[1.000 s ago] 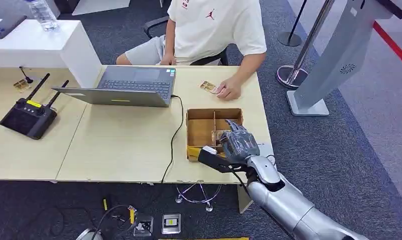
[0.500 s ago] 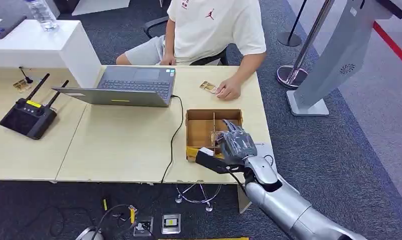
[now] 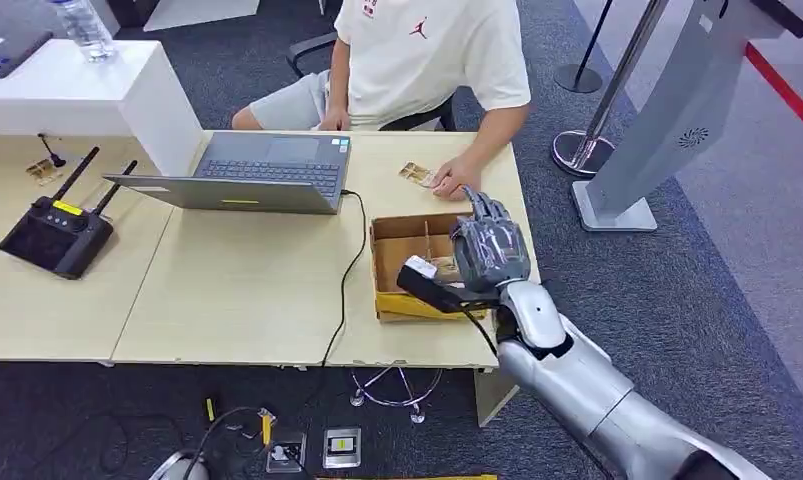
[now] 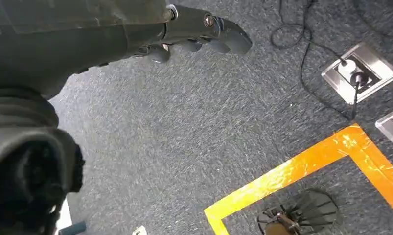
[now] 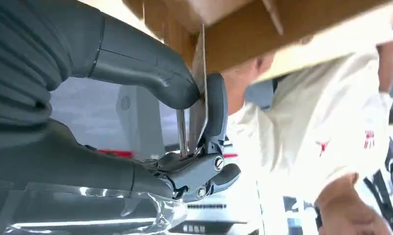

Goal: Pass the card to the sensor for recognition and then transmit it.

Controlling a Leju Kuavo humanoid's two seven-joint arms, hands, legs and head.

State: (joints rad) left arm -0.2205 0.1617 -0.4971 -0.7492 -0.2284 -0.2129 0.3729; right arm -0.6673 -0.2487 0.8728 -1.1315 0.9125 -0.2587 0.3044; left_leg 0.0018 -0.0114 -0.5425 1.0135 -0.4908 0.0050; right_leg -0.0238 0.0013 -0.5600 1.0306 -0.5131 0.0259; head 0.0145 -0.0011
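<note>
open laptop [image 3: 267, 172], black controller [image 3: 57, 232], water bottle [image 3: 83, 28]

Light wood table [image 3: 237, 300] w/ laptop [image 3: 247, 172], black controller [image 3: 57, 233], cardboard box [image 3: 402, 262], poss. cards [image 3: 417, 173] by person's hand [image 3: 457, 182].

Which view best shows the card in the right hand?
The right wrist view: the card stands edge-on, pinched between thumb and a finger of the right hand. In the head view the hand's back covers it over the cardboard box. The left wrist view looks at carpet.
</note>
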